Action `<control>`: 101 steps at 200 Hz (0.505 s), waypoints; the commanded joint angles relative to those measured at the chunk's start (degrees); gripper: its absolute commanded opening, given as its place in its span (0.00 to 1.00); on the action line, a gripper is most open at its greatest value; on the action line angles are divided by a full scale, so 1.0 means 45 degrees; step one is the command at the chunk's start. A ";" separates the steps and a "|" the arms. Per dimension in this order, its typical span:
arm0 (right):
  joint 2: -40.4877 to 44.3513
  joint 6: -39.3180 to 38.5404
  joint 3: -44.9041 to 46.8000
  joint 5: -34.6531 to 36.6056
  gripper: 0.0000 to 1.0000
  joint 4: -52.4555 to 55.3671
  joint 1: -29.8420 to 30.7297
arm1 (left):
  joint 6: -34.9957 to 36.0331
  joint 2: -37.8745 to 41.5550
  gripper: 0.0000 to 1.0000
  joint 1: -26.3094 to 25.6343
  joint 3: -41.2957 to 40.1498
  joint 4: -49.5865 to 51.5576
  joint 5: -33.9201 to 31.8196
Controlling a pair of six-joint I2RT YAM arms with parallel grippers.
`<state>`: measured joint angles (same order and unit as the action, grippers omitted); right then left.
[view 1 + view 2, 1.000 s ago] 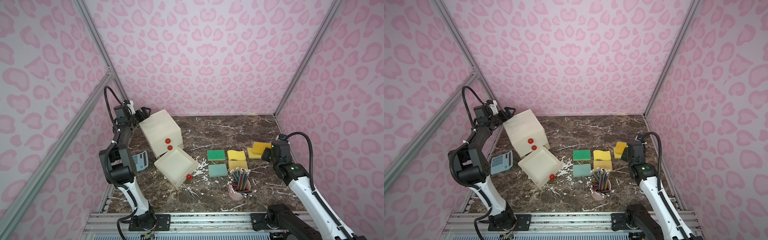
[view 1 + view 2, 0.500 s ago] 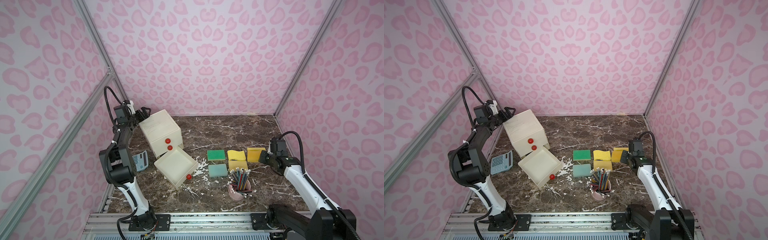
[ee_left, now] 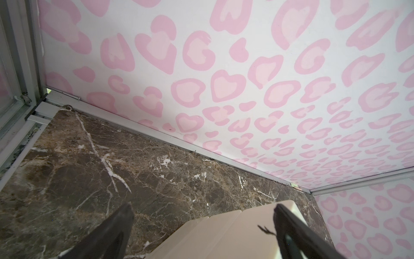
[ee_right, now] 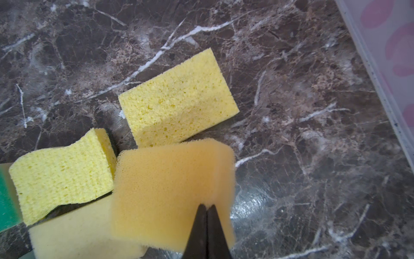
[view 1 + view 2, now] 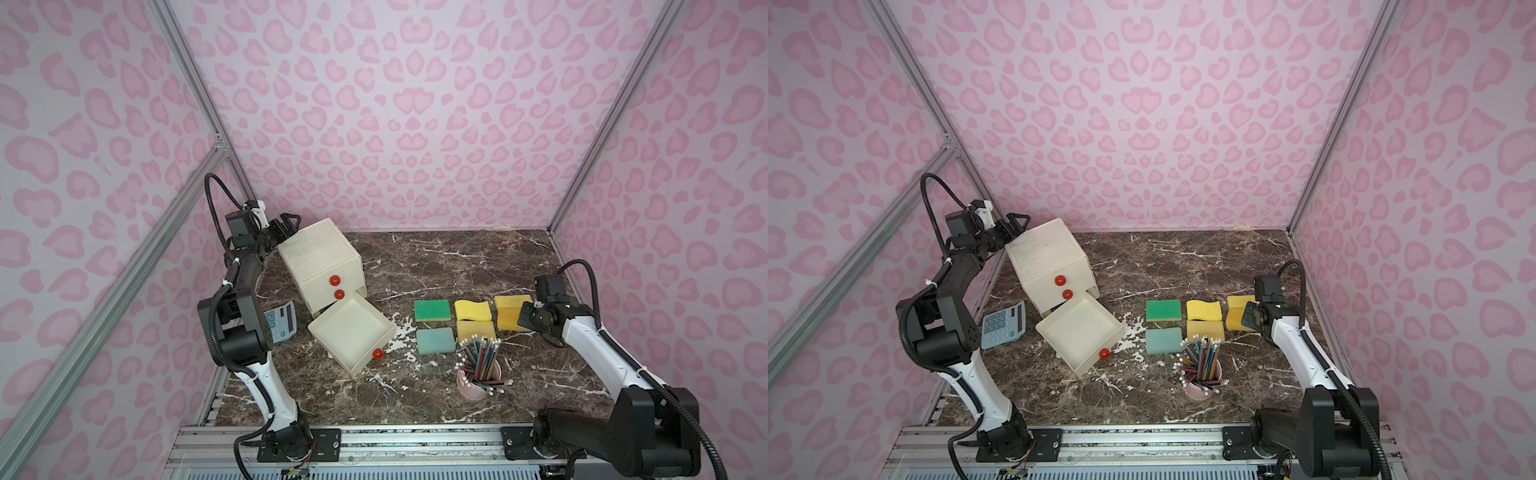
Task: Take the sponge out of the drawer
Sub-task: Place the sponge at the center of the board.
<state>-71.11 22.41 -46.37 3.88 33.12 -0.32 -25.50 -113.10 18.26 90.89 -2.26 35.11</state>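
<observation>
Six sponges [image 5: 432, 310], one calculator [image 5: 281, 322], one pencil cup [image 5: 473, 384], three drawers [image 5: 351, 332].

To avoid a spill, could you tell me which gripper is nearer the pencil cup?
Right. The right gripper holds an orange sponge beyond the pencil cup; the left gripper is at the far drawer cabinet.

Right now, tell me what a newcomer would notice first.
The pink heart-print walls all around. Then the empty pulled-out drawer at the left of the marble table, and the right gripper pinching an orange sponge beside a yellow sponge at the right.
</observation>
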 commanded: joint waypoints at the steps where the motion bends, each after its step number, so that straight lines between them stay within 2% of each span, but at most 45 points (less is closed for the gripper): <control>1: -0.0058 -0.0039 -0.0092 -0.0066 0.00 0.0260 0.0000 | 0.0137 -0.0296 0.99 0.0043 -0.0023 0.0855 -0.0268; 35: -0.0545 0.0146 -0.0523 0.0197 0.00 0.0994 0.0150 | 0.0119 -0.0287 0.99 0.0083 -0.0062 0.0825 -0.0264; 101: 0.0345 0.0317 -0.0946 0.0639 0.00 0.2220 0.0408 | 0.0043 -0.0277 0.99 0.0102 -0.0081 0.0737 -0.0169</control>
<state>-69.63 23.29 -49.80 4.69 39.29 1.41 -26.13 -113.45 18.55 90.98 -3.14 35.90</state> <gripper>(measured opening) 0.048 0.987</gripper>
